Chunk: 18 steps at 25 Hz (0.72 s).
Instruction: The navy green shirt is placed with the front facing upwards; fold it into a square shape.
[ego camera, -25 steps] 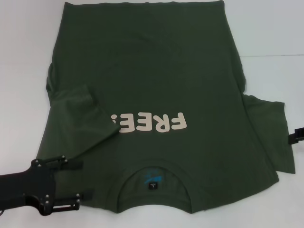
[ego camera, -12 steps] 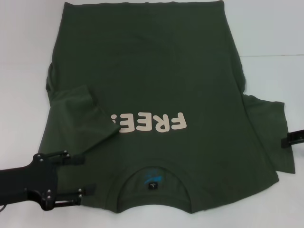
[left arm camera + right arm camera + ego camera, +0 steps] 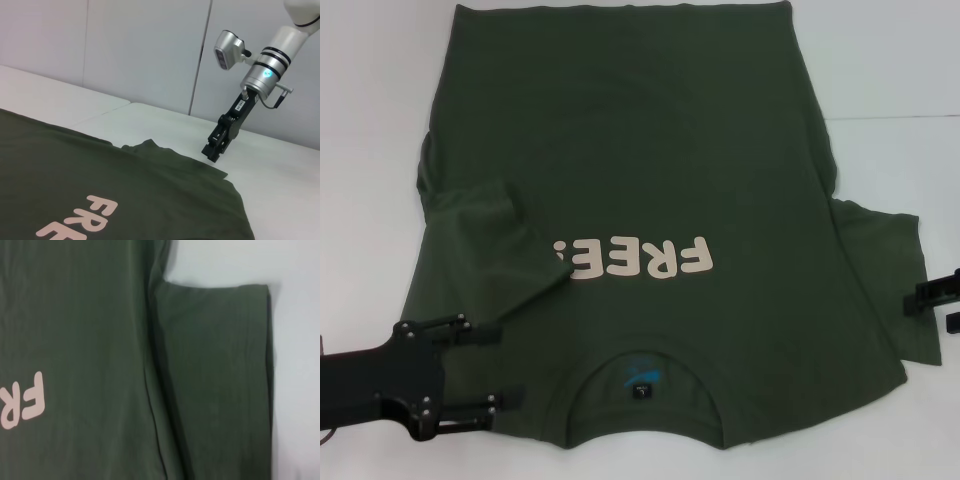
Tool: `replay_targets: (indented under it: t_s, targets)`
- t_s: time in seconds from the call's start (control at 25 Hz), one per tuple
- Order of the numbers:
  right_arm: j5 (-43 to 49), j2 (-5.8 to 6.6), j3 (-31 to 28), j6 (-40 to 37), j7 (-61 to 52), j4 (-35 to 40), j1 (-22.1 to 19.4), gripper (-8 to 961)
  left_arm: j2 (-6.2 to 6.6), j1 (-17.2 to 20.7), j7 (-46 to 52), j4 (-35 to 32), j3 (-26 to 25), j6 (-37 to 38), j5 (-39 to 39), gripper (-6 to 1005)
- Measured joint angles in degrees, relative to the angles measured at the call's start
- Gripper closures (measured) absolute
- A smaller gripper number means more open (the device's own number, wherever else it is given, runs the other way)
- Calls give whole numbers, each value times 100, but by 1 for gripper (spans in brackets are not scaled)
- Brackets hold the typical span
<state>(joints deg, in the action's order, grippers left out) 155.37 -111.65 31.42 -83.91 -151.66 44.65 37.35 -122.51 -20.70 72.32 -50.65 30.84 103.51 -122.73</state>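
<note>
navy green shirt (image 3: 630,190): soft, light, limp | left gripper (image 3: 505,366) spread beside collar | right gripper (image 3: 932,300) over outstretched sleeve, spread | pinch sleeve hem

Lighting bright, even and diffuse from overhead. Shadows faint; white worktop (image 3: 880,60) near overexposed. Head view slightly soft; right wrist view mildly blurred.
</note>
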Motion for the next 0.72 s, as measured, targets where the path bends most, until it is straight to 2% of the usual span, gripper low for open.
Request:
replay_targets:
  t_s: [0.28, 0.72]
  targets:
    - [13, -14, 168, 25, 32, 0, 11, 184, 0, -21, 1, -15, 1, 18, -9, 200]
    - [2, -19, 181, 85, 86, 4, -23, 183, 0, -22, 9, -16, 2, 29, -22, 200]
